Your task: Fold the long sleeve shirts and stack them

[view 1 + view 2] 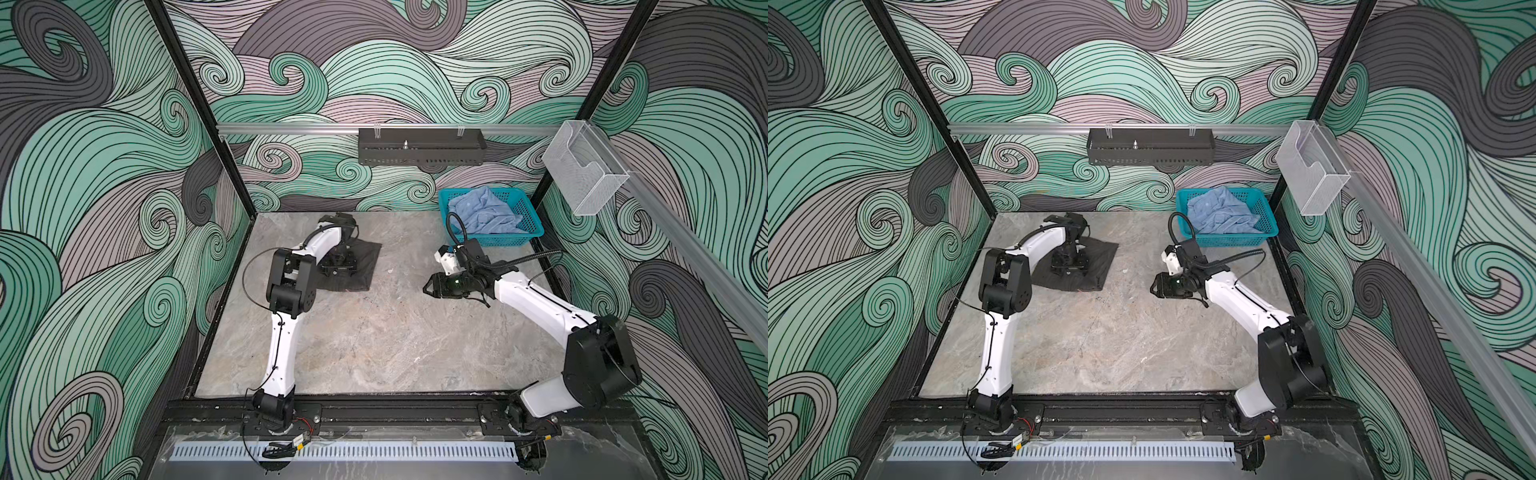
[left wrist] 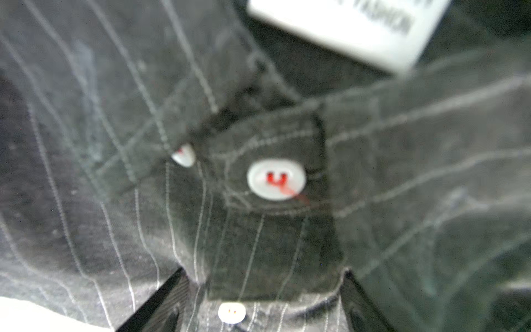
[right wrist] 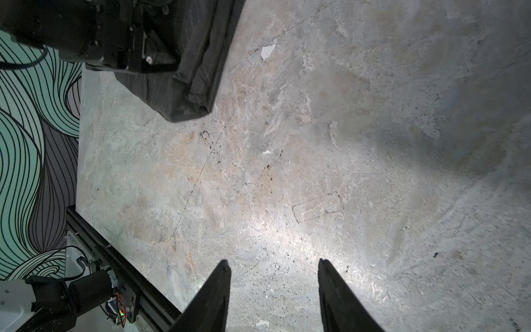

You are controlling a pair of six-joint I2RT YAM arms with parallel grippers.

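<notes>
Over on the left side of the grey stone-patterned table (image 1: pixel 374 340), I am holding my left gripper (image 1: pixel 338 266) pointed down at the dark pinstriped shirt (image 1: pixel 368 259). That shirt is lying folded into a rough square near the back of the table. Seen from my left wrist, the gripper's fingers (image 2: pixel 155 307) are standing wide apart and pinching nothing. The buttoned placket is running between them, with a white button (image 2: pixel 276 179) sewn in red thread just beyond. I cannot tell whether the tips are pressing the cloth. A white neck label (image 2: pixel 344 26) is showing at the collar. Moving right, I am hovering my right gripper (image 1: pixel 428 287) over bare table, well apart from the dark shirt. Its jaws are parted and empty in my right wrist view. Farthest right, at the back corner, the light blue shirt (image 1: pixel 484 212) is sitting crumpled inside the teal mesh basket (image 1: pixel 511 240).
</notes>
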